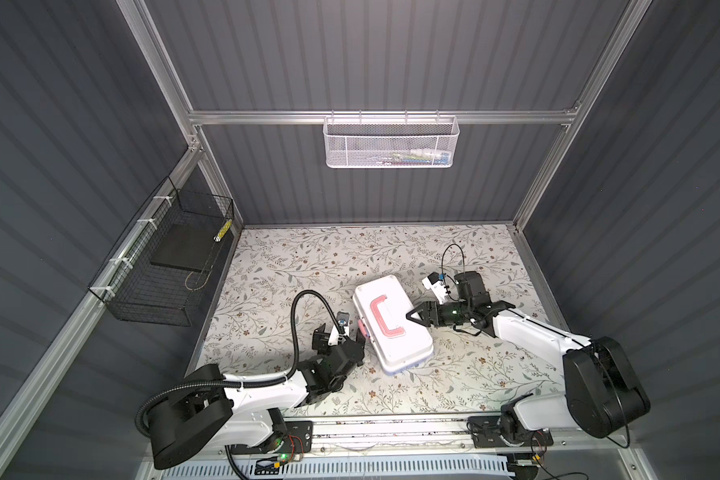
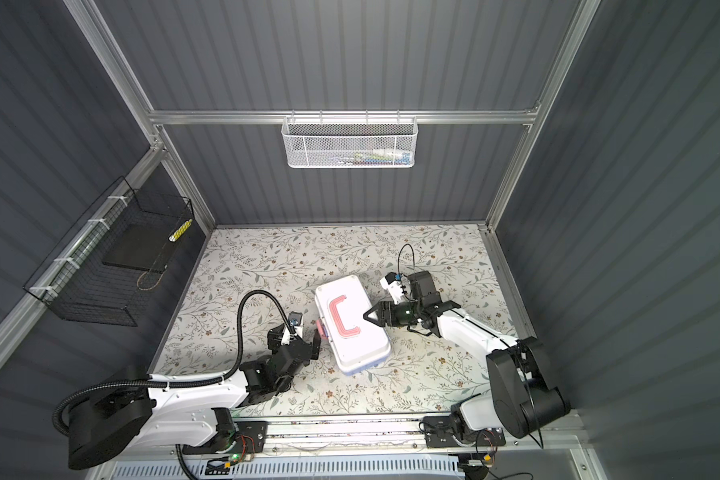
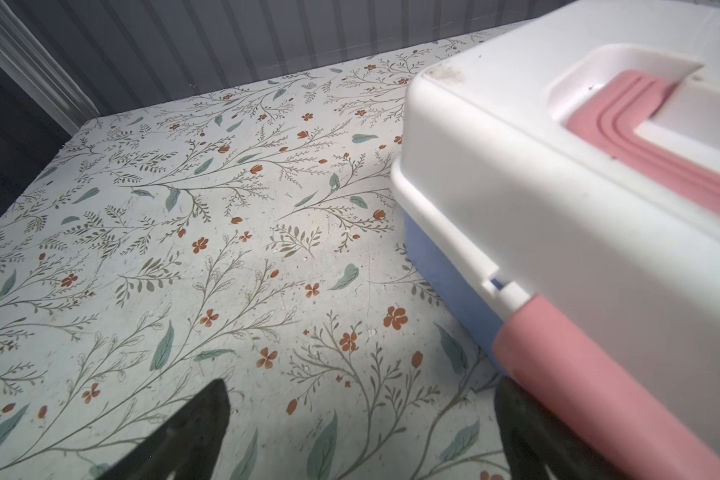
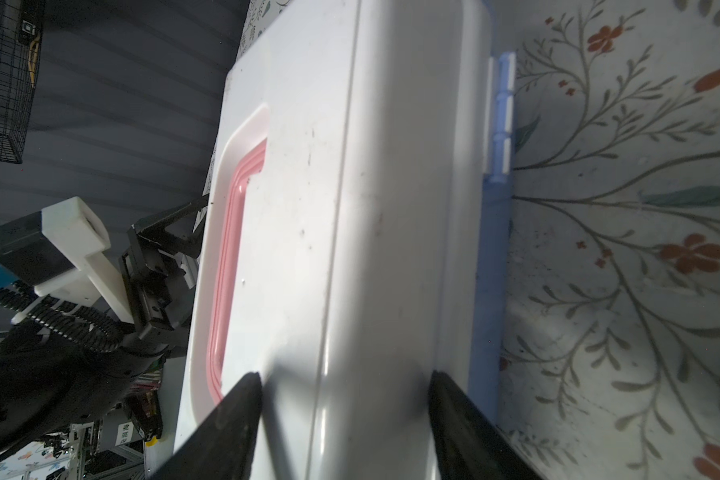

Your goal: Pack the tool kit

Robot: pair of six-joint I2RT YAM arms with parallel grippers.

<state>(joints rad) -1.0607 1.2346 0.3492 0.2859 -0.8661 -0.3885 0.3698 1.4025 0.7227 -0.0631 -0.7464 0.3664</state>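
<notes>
Left jaws apart by latch (image 3: 599, 395) | right jaws part open at tool kit (image 1: 408, 347) | mesh basket (image 1: 391, 145) behind

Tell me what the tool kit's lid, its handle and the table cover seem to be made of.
Lid: moulded white plastic, semi-gloss, going by soft highlights, rounded edges and scuffs.
Handle: pink plastic, matte, with moulded ridges; possibly rubbery, hard to tell.
Table cover: looks like printed film or paper, a flat floral pattern with a faint sheen and fine scratches.

Tool kit (image 1: 393, 318) interior unseen beneath lid (image 2: 364, 347)
</notes>
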